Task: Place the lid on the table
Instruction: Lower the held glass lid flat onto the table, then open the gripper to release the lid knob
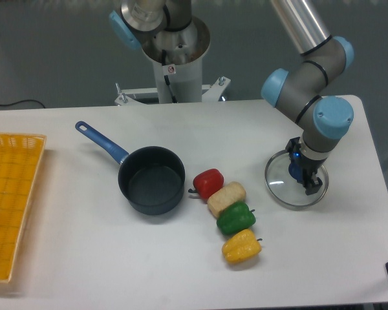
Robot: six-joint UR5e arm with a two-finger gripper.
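Over on the right side of the table (84,258), the gripper (302,180) is pinching the lid (278,188) by its knob; looks basically down, just needs letting go.

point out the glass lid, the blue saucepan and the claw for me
Glass lid (279,183), fixed camera, on the clear glass left of the knob.
Blue saucepan (152,181), fixed camera, on its dark inner floor.
Claw (306,180), fixed camera, between its fingertips over the lid's centre.

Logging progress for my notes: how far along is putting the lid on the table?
Done: the saucepan stands uncovered, and the glass lid is over at the table's right side. In hand: the gripper sits at its knob. Left: releasing and withdrawing; whether it rests flat is unclear.
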